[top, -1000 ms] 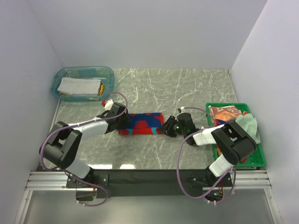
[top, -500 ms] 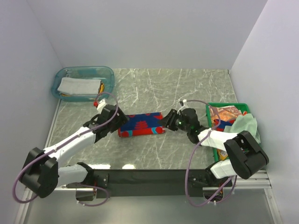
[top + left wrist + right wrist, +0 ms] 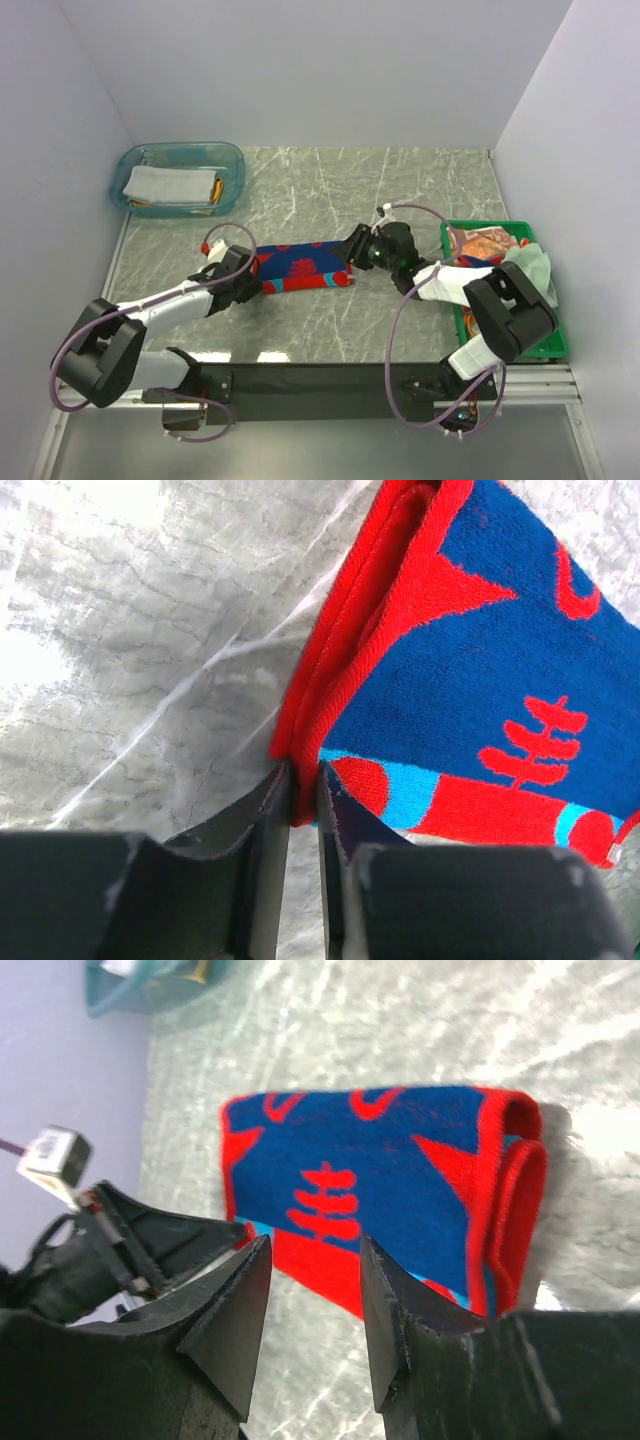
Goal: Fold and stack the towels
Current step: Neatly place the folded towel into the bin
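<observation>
A folded red towel with blue patterns (image 3: 300,266) lies mid-table. My left gripper (image 3: 252,272) is at its left end, and in the left wrist view the jaws (image 3: 303,772) are shut on the red hem of that towel (image 3: 480,680). My right gripper (image 3: 355,248) hovers at the towel's right end, open, with nothing between its fingers (image 3: 315,1250); the towel (image 3: 380,1170) lies below it. A pale grey-white towel (image 3: 160,183) rests in the teal tub (image 3: 236,160). An orange-brown towel (image 3: 480,243) and a pale green towel (image 3: 530,268) sit in the green crate (image 3: 548,345).
The teal tub stands at the back left near the wall, also showing as the tub (image 3: 150,980) in the right wrist view. The green crate hugs the right wall. Marble table top (image 3: 400,190) stretches behind the towel. A black rail (image 3: 320,380) runs along the near edge.
My left gripper slid to the towel's near left corner and closed on its hem. My right gripper drew back from the towel's right end toward the far side and opened a little.
</observation>
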Tool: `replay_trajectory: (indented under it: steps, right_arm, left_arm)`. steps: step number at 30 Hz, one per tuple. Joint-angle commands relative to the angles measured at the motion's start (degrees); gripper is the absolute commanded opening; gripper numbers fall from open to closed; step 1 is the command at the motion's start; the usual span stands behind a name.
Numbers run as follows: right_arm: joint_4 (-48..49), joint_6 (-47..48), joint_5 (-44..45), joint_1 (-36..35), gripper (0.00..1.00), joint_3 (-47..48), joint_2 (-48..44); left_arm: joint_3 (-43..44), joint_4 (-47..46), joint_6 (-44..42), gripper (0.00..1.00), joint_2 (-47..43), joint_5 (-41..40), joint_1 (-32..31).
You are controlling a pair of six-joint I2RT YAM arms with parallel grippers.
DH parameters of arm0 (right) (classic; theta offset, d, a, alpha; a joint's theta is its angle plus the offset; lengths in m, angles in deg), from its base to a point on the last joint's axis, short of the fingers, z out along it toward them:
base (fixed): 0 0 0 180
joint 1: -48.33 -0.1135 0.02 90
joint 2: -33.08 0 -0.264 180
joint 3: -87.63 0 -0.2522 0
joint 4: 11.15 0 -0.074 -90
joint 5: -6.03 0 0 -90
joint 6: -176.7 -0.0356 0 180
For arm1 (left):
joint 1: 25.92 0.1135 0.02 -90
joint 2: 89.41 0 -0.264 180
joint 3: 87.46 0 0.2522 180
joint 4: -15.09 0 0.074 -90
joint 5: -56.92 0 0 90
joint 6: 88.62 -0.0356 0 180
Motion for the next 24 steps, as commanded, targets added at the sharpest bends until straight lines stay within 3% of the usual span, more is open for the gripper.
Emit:
replay_trajectory:
  steps: [1, 4, 7, 15, 19, 23, 24]
  right_arm:
    - [3.2, 1.1, 1.1, -0.4, 0.48, 1.9, 1.4]
    - [2.6, 1.6, 1.7, -0.5, 0.48, 2.4, 2.1]
    - [2.4, 1.5, 2.6, -0.4, 0.48, 3.0, 2.6]
    - [7.4, -1.7, 0.5, -1.4, 0.49, 6.7, 6.4]
    - [11.2, -4.4, 2.0, -3.1, 0.57, 10.2, 9.9]
    - [15.7, -7.3, 2.5, -3.7, 0.64, 12.7, 13.6]
    - [15.9, -7.7, 2.6, -3.6, 0.64, 13.1, 14.3]
  left_arm:
    - [-1.0, 3.1, 0.5, 0.22, 1.7, -0.9, -0.2]
    - [-1.6, 5.9, 1.4, 0.23, -1.0, -1.8, -0.2]
    - [-1.9, 9.0, 1.9, 0.31, -4.0, -2.9, -0.3]
    - [1.3, 13.4, -0.3, 0.78, -15.6, -3.4, -0.2]
    - [4.5, 4.8, -3.2, 0.88, -16.8, -2.4, 0.0]
    - [6.9, -7.6, -3.4, 0.93, -10.6, 0.7, 1.7]
    - [6.9, -14.6, -3.4, 0.92, -7.1, 3.6, 2.3]
